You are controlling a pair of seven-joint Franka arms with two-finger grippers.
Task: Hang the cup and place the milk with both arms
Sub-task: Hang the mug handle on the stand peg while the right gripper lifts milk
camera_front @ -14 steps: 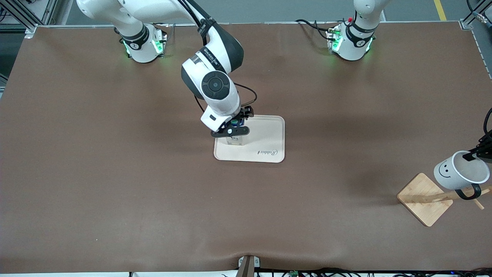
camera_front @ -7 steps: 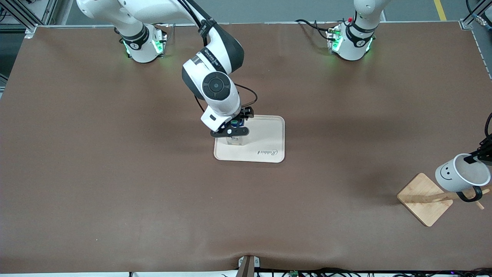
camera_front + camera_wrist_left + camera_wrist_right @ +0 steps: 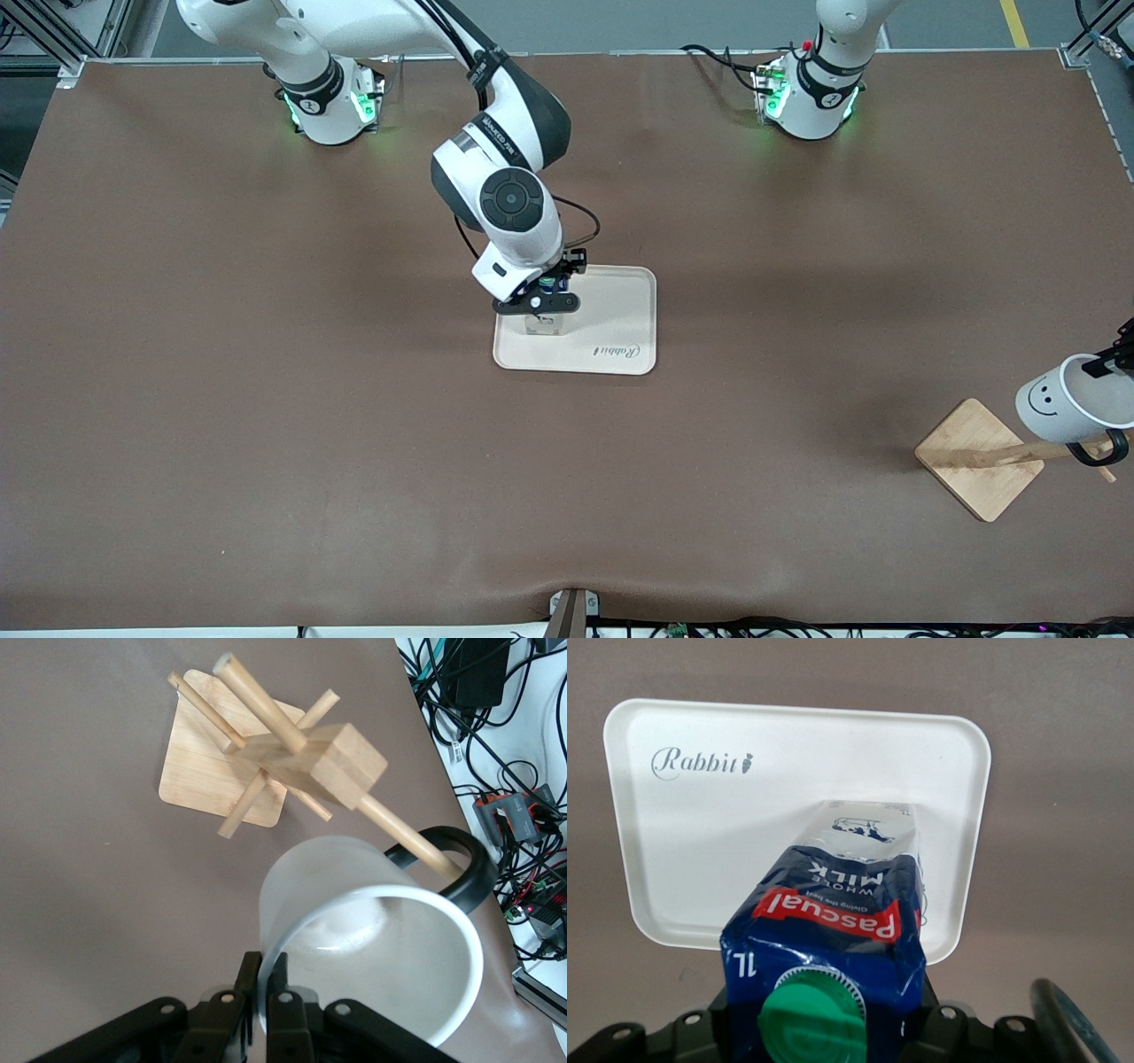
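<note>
The right tool is closing on the milk (image 3: 833, 930), the carton standing upright on the tray (image 3: 620, 301), at the tray end toward the right arm. Tray sits mid-counter (image 3: 266, 399). Left tool (image 3: 263, 1010) pinches the cup (image 3: 372, 966) rim between narrow fingers, cup tilted over the rack (image 3: 292, 762). One peg (image 3: 407, 837) at the cup's 1 o'clock runs through the black handle (image 3: 465, 873). Rack base (image 3: 979, 456) sits at the counter's left-arm end.

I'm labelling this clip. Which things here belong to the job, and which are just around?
In the job:
- cup, in left end effector
- wooden rack
- milk, at right end effector
- tray

Just around:
- cables off the table edge
</note>
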